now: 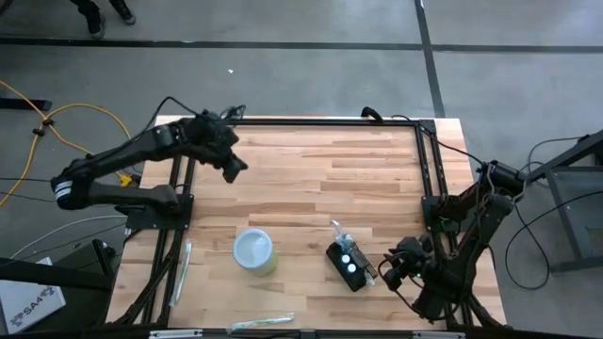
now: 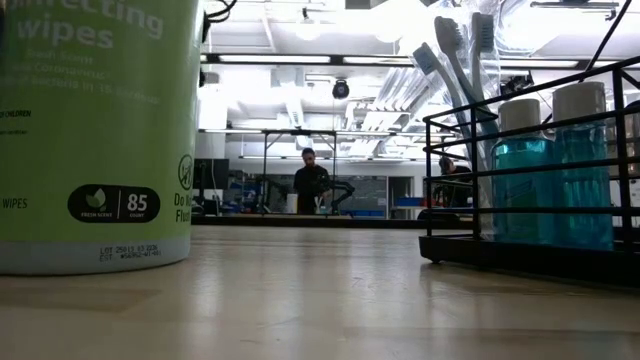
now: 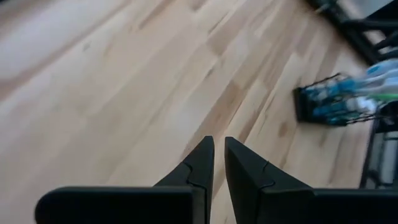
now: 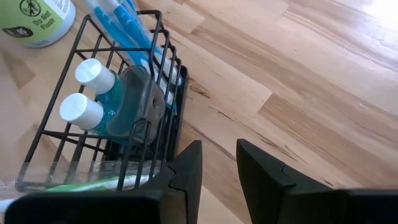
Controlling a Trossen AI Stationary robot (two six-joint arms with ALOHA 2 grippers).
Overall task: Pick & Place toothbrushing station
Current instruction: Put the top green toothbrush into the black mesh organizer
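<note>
The toothbrushing station (image 1: 347, 263), a black wire rack, stands on the table (image 1: 311, 169) near its front edge. The right gripper (image 1: 394, 268) waits just beside it, fingers apart, holding nothing. The left gripper (image 1: 229, 162) is far away, nearly closed and empty.

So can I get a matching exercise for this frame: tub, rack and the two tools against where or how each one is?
Things:
1. tub
2. rack
3. left tool
4. right tool

Descriptions:
a. just beside the rack, at the table's near right
b. above bare wood at the far left
c. black wire, holding blue bottles and toothbrushes
d. green label, standing upright mid-table towards the near edge

Pairs: 1-d, 2-c, 3-b, 4-a
</note>
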